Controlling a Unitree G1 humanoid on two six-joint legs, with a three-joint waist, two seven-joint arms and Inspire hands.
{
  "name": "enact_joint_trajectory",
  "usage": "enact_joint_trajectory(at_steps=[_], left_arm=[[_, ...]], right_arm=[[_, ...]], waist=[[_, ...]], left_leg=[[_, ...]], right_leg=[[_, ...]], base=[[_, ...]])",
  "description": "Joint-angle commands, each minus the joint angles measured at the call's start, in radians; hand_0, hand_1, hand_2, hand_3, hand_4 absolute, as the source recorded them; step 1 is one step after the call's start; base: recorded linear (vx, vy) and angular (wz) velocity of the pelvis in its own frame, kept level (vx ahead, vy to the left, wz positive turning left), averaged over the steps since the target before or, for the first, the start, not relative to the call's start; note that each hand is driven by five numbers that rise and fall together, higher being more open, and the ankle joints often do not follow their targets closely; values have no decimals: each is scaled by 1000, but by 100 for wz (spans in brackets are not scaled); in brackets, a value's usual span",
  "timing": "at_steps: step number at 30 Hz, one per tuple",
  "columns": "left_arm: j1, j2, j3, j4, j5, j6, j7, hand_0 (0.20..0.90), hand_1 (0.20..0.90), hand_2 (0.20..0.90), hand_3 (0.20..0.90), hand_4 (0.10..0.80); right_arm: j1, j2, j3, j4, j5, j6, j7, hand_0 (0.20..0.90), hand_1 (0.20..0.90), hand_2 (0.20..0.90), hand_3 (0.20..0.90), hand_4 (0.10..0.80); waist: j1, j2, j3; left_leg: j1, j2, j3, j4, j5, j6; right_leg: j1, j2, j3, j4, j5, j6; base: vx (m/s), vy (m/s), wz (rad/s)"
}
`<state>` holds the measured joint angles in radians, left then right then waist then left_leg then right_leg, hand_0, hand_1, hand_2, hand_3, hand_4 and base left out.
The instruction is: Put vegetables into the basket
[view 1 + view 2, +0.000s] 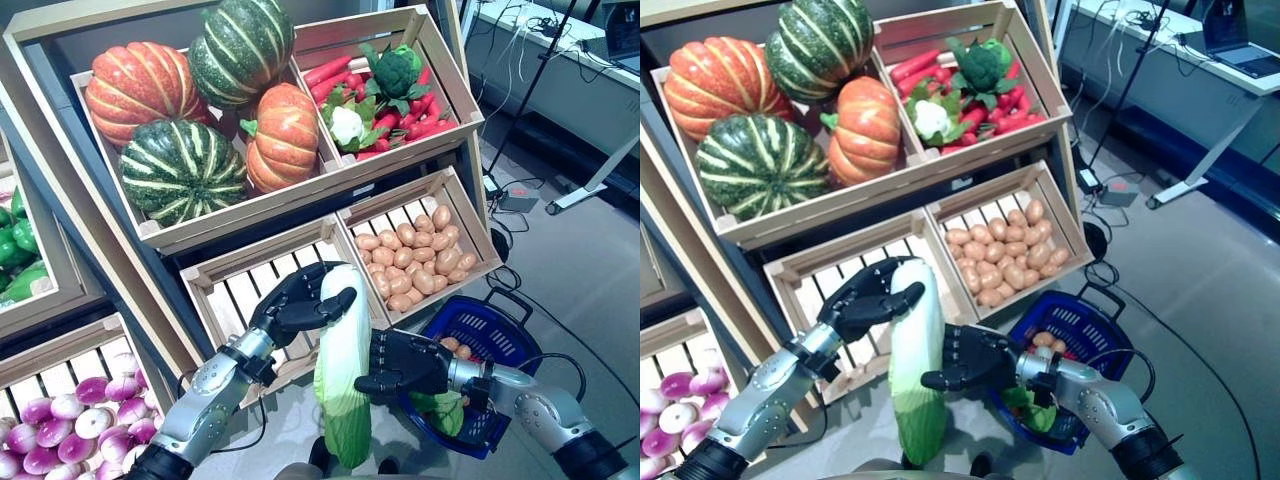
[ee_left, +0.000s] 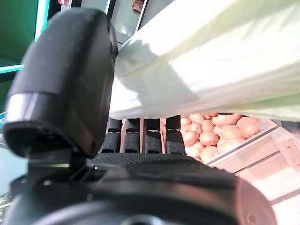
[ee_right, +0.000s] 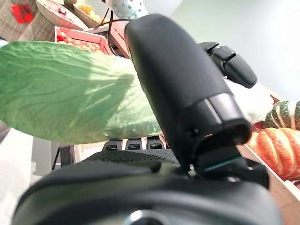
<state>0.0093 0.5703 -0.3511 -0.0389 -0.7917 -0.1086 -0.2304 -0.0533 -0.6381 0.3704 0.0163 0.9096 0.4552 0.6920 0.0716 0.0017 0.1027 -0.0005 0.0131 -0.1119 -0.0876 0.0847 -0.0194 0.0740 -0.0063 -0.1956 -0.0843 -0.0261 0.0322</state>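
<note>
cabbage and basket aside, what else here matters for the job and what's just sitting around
In play:
- napa cabbage, held upright by the left hand
- left hand, curled round its white top
- right hand, open beside its middle
- blue basket on the floor, some vegetables already inside

Just sitting in crates:
- pumpkins
- carrots, broccoli and cauliflower
- potatoes
- turnips
- empty slatted crate

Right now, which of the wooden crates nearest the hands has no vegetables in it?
The slatted crate behind the left hand, left of the potato crate. Only bare slats show in it; the others hold produce.
</note>
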Motion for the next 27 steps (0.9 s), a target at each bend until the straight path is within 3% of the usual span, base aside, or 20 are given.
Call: enact_joint_trajectory(at_steps=[1, 2, 22, 23, 24, 25, 27], left_arm=[[-106, -14, 25, -77, -69, -139, -14, 300, 300, 300, 300, 400], [-106, -14, 25, -80, -70, -138, -11, 300, 300, 300, 300, 400], [-91, -13, 28, -82, -92, -143, -58, 300, 300, 300, 300, 400], [-90, -13, 31, -83, -98, -141, -58, 467, 467, 467, 467, 511], [-90, -13, 32, -83, -100, -139, -60, 467, 467, 467, 467, 511], [-92, -13, 31, -83, -105, -136, -49, 900, 900, 900, 900, 800], [-88, -16, 34, -81, -107, -134, -47, 900, 900, 900, 900, 800]], right_arm=[[5, 17, 92, -76, 47, -6, 161, 691, 691, 691, 691, 660], [6, 19, 95, -76, 48, -8, 164, 300, 300, 300, 300, 400], [22, 21, 75, -74, 53, -16, 147, 300, 300, 300, 300, 400], [23, 22, 73, -73, 55, -17, 144, 300, 300, 300, 300, 400], [24, 22, 71, -72, 56, -18, 143, 300, 300, 300, 300, 400], [26, 25, 67, -71, 60, -19, 139, 300, 300, 300, 300, 400], [33, 29, 60, -68, 70, -36, 130, 300, 300, 300, 300, 400]], waist=[[0, -51, -100], [0, -51, -100], [-5, -45, -106], [-5, -45, -105], [-5, -45, -105], [-7, -45, -105], [-8, -45, -105]], left_leg=[[-1, -26, 4, 0, -32, 21], [-1, -25, 4, 0, -32, 21], [-1, -26, 6, 0, -35, 21], [-1, -26, 7, 0, -36, 21], [-1, -26, 7, 0, -37, 21], [-1, -27, 6, 0, -37, 22], [0, -26, 8, 0, -38, 22]], right_leg=[[-33, -94, 36, -3, 105, 60], [-34, -94, 37, -3, 105, 60], [-39, -98, 55, -3, 109, 66], [-39, -99, 55, -3, 108, 66], [-39, -99, 55, -3, 108, 66], [-40, -98, 57, -3, 109, 66], [-40, -98, 59, -3, 109, 66]], base=[[0, 0, 0], [0, 0, 0], [0, 0, 0], [0, 0, 0], [0, 0, 0], [0, 0, 0], [0, 0, 0]])
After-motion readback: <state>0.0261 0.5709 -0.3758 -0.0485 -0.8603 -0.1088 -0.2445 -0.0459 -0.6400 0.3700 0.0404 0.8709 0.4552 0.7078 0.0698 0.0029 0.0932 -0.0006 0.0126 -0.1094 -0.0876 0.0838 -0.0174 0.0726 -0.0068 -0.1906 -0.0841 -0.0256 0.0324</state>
